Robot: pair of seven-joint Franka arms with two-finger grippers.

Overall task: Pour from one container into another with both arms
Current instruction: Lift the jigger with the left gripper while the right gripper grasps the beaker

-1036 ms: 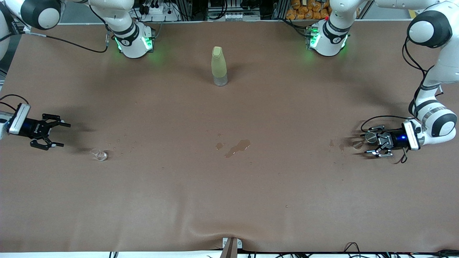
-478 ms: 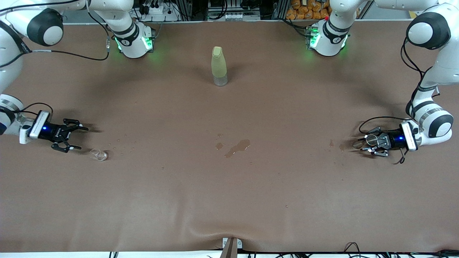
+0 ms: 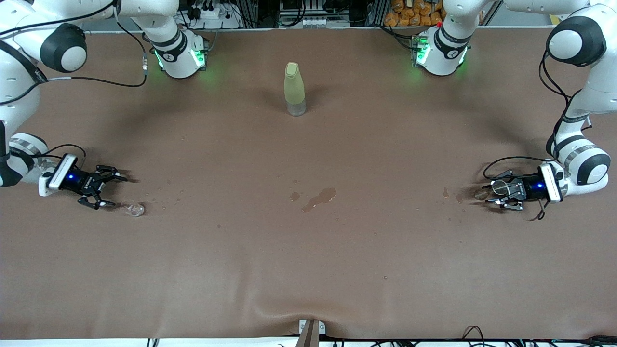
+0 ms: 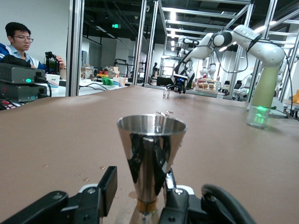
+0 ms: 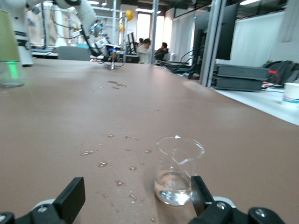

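Brown surface with a tall pale-yellow bottle standing upright, taken as the landmark. Nearer the front camera than the bottle, a small wet spill on the bare cloth.

Well away from the bottle toward the left arm's end: left gripper down low at the surface, narrowed around a small metal jigger. In the left wrist view, jigger upright, a shiny double cone with its wide mouth up, standing not yet clamped between the black fingers of the left gripper. Close beside the jigger on the side toward the bottle, dark damp patches.

Well away from the bottle toward the right arm's end: right gripper low over the surface, spread wide, holding nothing. Small clear glass beaker standing just beside it, not touched. In the right wrist view, beaker upright with a little clear liquid in the bottom, close to one finger of the right gripper and apart from the other. Scattered droplets around the beaker on the side toward the bottle.
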